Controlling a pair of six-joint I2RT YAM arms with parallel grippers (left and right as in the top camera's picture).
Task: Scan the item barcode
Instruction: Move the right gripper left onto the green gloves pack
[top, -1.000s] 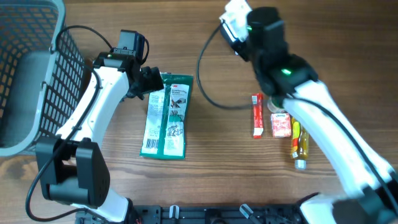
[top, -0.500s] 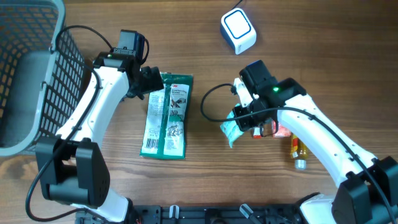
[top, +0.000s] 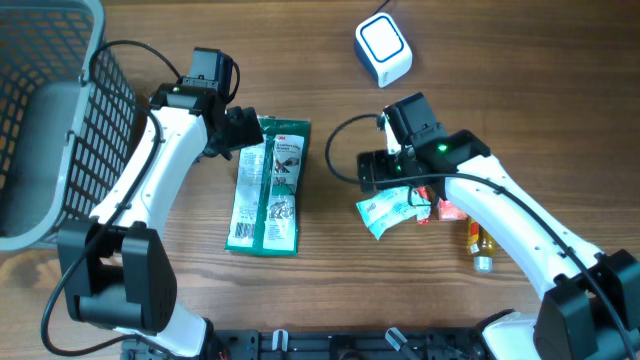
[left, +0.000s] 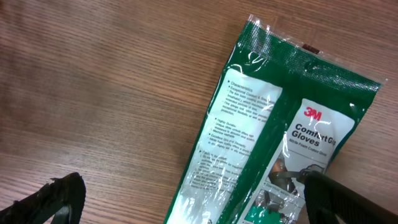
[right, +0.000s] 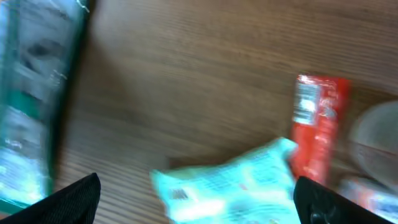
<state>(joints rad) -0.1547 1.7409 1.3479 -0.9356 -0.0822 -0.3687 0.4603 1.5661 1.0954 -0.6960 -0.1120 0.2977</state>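
Wooden table (top: 330, 300) bears everything. Right gripper (right: 196, 186) gapes wide, teal packet (top: 388, 212) lying loose beneath its fingers. Left gripper (left: 189, 186) is spread over glove pack (left: 280, 124). Next, probably: grasp an item and show its barcode to scanner (top: 383, 48).

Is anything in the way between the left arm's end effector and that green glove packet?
Nothing visible is. The left end effector is open right at the top end of the 3M gloves packet, and no other item lies between them.
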